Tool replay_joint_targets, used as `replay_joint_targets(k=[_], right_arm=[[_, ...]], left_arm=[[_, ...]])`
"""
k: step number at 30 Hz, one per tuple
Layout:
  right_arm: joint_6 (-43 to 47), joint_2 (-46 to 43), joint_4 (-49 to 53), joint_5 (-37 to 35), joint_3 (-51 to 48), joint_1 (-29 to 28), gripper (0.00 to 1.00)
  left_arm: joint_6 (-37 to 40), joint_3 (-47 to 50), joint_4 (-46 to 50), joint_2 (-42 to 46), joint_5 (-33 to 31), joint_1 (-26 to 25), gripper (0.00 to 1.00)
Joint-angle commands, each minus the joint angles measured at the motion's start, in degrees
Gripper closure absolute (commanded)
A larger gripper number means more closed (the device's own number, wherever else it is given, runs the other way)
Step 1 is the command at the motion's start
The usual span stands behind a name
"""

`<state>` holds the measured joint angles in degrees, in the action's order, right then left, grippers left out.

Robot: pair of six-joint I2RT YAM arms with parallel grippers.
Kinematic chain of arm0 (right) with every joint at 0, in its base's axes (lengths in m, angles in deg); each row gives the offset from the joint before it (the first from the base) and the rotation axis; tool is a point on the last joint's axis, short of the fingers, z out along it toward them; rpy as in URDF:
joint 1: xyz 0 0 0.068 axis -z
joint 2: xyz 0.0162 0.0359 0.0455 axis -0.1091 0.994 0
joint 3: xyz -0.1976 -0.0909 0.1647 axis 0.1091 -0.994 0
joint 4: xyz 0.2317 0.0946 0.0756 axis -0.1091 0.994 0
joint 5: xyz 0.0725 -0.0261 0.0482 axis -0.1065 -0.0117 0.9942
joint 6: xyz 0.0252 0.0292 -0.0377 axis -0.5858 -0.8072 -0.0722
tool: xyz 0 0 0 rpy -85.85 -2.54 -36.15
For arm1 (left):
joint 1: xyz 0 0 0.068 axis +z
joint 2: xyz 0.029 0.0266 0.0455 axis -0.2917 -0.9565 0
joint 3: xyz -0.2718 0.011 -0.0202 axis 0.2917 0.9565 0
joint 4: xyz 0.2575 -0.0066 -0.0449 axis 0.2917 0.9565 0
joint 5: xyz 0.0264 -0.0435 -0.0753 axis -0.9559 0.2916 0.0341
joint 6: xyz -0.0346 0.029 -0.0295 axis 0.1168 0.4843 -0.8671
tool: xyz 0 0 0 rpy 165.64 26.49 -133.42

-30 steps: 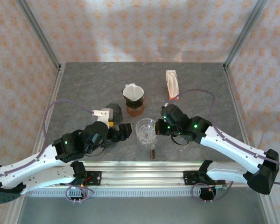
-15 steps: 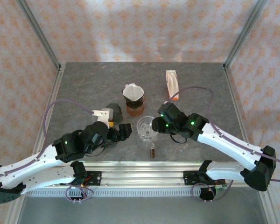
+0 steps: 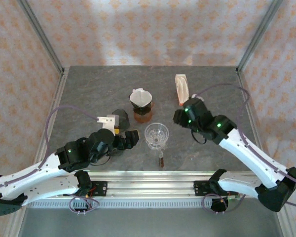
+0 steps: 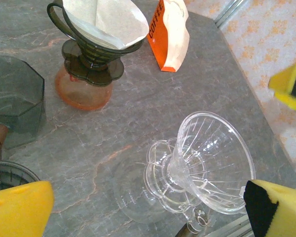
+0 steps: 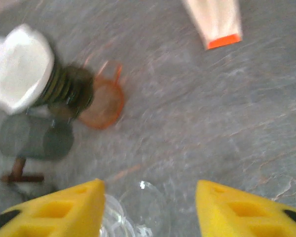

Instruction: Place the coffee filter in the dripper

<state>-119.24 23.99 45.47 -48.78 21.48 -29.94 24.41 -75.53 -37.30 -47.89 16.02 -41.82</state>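
- In the top view, the left gripper (image 3: 129,139) is seen well above the table (image 3: 89,94), with the clear glass dripper (image 3: 157,136) just beside it on its right.
- The right gripper (image 3: 180,119) is held to the far right of that dripper and apart from it; the coffee bag (image 3: 182,89) stands just beyond this gripper.
- The white coffee filter (image 3: 140,97) is seated in a dark dripper on an orange server (image 3: 142,115), ahead of both grippers and between them.
- A dark glass vessel is found just ahead of the left gripper.
- In the left wrist view, the left gripper (image 4: 148,210) is spread wide and nothing is held.
- The clear glass dripper (image 4: 207,165) lies between its fingers, nearer the right one; the filter (image 4: 106,19) is ahead to the left.
- In the blurred right wrist view, the right gripper (image 5: 148,207) is likewise parted and empty.
- The clear dripper's rim (image 5: 138,205) is glimpsed between its fingers, with the filter (image 5: 19,66) far ahead on the left.
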Motion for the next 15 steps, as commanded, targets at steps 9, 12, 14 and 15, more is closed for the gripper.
replay_joint_targets(k=[9, 12, 14, 15], right_arm=[[13.1, 26.3, -8.7, 3.2, 14.4, 14.5, 0.67], [12.7, 32.6, -7.6, 2.7, 20.2, 16.8, 0.69], [11.6, 35.8, -7.6, 2.4, 23.0, 17.9, 0.70], [11.3, 37.3, -8.1, 2.5, 24.2, 18.3, 0.71]], left_arm=[[2.5, -0.4, -0.5, -0.6, -0.4, -0.1, 0.00], [3.6, -0.1, -1.4, -0.9, -0.1, -0.1, 0.00], [4.3, 0.2, -2.3, -1.0, 0.1, -0.1, 0.00], [4.8, 0.3, -2.9, -1.1, 0.2, 0.0, 0.00]])
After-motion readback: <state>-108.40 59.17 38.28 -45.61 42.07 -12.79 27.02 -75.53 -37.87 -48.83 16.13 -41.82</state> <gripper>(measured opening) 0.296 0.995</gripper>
